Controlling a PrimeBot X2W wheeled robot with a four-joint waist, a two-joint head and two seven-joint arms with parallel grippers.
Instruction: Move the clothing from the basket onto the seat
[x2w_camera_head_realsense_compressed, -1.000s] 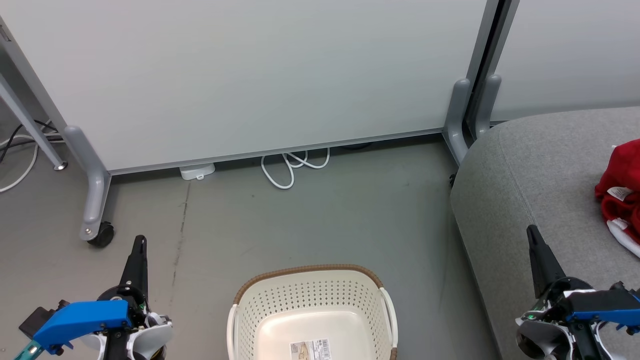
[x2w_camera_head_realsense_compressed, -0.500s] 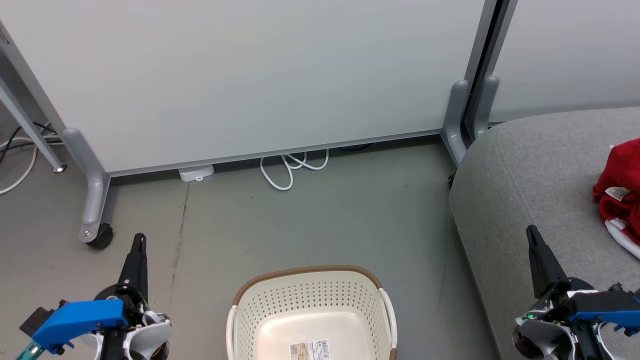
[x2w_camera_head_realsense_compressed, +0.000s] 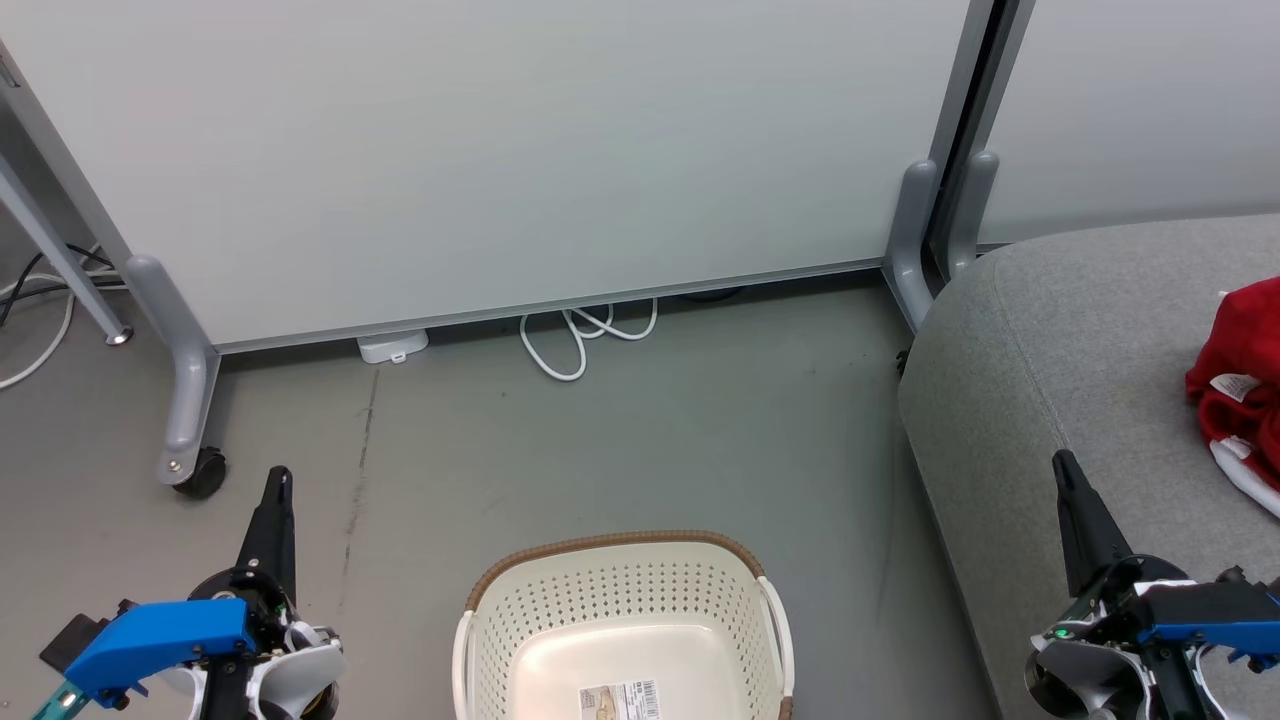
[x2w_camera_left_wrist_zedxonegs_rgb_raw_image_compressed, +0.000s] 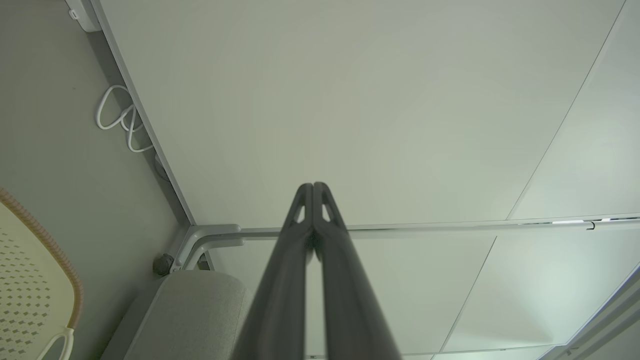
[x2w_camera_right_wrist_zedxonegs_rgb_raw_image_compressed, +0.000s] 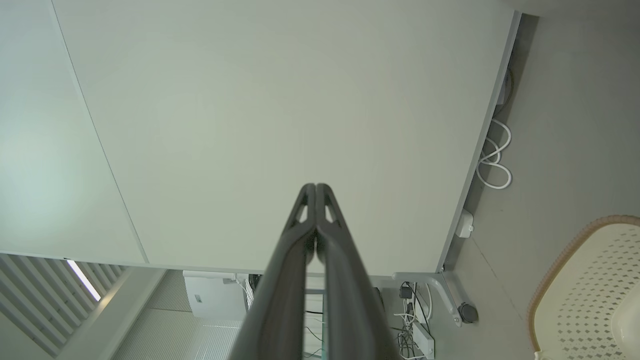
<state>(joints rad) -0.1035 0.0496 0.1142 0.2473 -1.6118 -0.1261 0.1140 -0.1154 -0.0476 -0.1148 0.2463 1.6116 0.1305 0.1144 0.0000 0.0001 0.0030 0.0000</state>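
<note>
Left gripper (x2w_camera_head_realsense_compressed: 280, 478): left of the basket (x2w_camera_head_realsense_compressed: 610, 541), fingers pressed together, pointing forward, holding nothing. Right gripper (x2w_camera_head_realsense_compressed: 1064, 463): right of the basket, fingers likewise together, forward, holding nothing.

Head camera looks down and forward over the floor (x2w_camera_head_realsense_compressed: 640, 440); both wrist cameras face the white partition (x2w_camera_left_wrist_zedxonegs_rgb_raw_image_compressed: 350, 100), all three sharing the basket (x2w_camera_right_wrist_zedxonegs_rgb_raw_image_compressed: 590, 290).
</note>
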